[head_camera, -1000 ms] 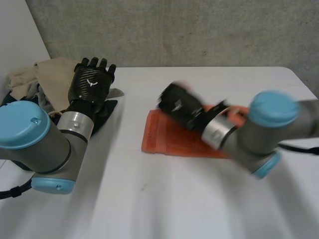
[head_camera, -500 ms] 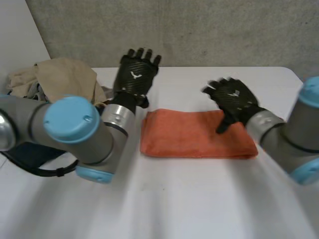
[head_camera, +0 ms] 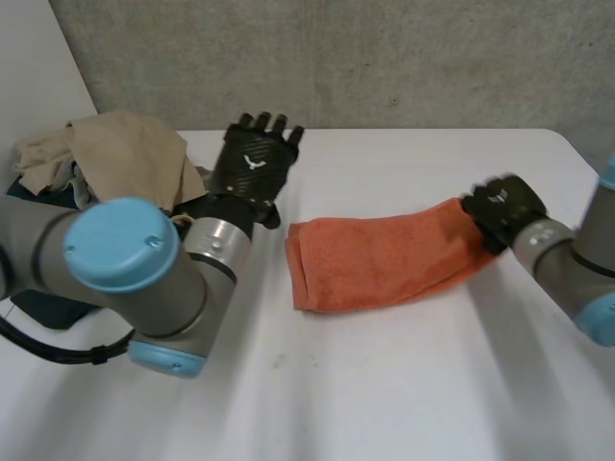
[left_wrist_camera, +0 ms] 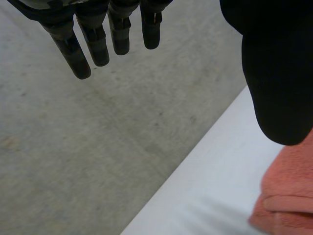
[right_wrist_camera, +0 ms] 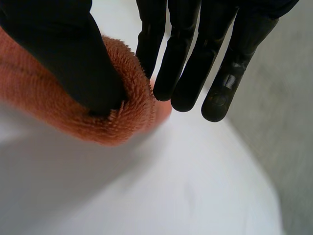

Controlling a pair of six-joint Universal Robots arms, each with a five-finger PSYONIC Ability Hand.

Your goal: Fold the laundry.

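One folded orange towel (head_camera: 380, 261) on the table (head_camera: 384, 394), long axis 8 to 2 o'clock, its 2 o'clock end pinched between thumb and straight fingers of the right hand (head_camera: 502, 206), left hand (head_camera: 252, 165) straight-fingered and empty just beside the 8 o'clock end.

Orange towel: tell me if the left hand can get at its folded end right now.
Probably yes. The left hand is open beside the folded end of the orange towel, only bare table between them.
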